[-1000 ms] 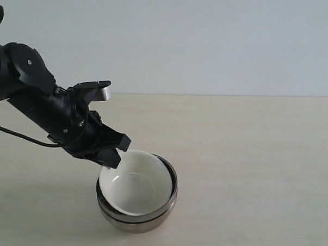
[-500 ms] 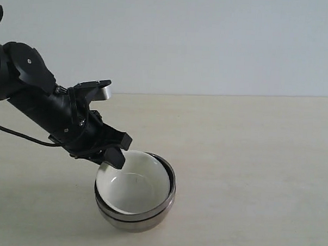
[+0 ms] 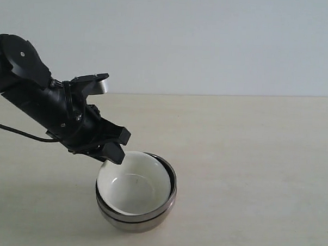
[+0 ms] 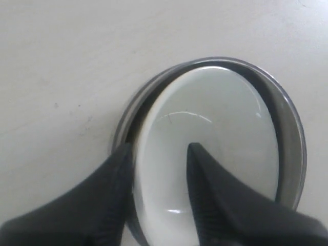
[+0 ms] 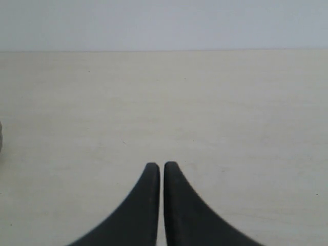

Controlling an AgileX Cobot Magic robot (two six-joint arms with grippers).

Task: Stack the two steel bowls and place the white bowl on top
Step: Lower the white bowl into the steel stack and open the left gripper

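The two steel bowls sit nested one inside the other on the table, and the white bowl rests inside the upper one. My left gripper hangs open just over the white bowl's far-left rim. In the left wrist view the left gripper straddles that rim. One finger is outside the white bowl and the other over its inside, with a gap on each side. The steel bowls' rim rings it. My right gripper is shut and empty over bare table, and the exterior view does not show it.
The pale tabletop stretches wide to the right of the stack. A black cable trails from the left arm across the table's left side. A plain wall stands behind.
The left jaws opened and let go of the white bowl's rim. The bowl stayed tilted in the steel bowls. The left arm then lifted slightly up.
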